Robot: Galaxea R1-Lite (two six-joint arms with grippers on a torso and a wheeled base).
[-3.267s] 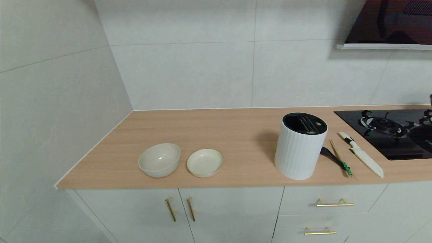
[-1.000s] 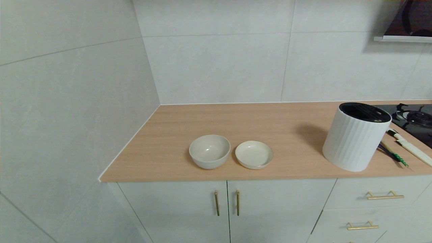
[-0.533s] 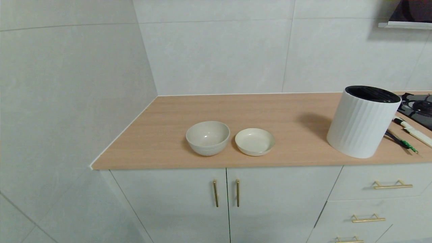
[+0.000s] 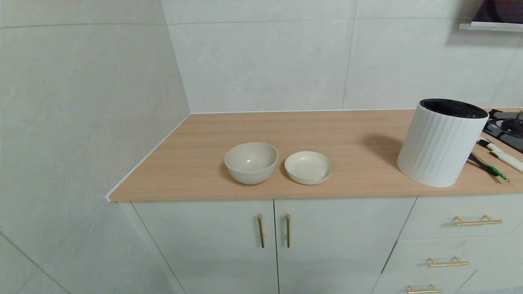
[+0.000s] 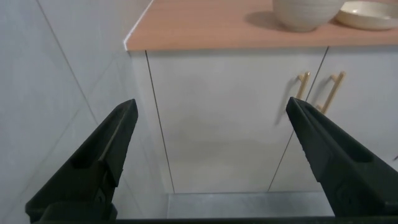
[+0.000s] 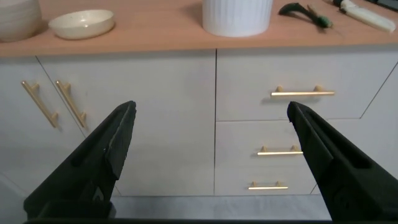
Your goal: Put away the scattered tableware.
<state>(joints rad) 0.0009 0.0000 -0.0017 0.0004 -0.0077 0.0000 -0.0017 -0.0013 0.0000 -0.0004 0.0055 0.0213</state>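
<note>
Bowl (image 4: 251,162): on your counter (image 4: 347,130), just beside dish (image 4: 308,167).
Left gripper (image 5: 211,163): jaws wide apart, empty.
Right gripper (image 6: 214,163): jaws wide apart, empty.

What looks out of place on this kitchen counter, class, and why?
A knife, a pair of chopsticks and a dark utensil lie loose on the countertop beside the white holder, not standing in it. The bowl and the dish sit upright; nothing looks spilled or broken.
</note>
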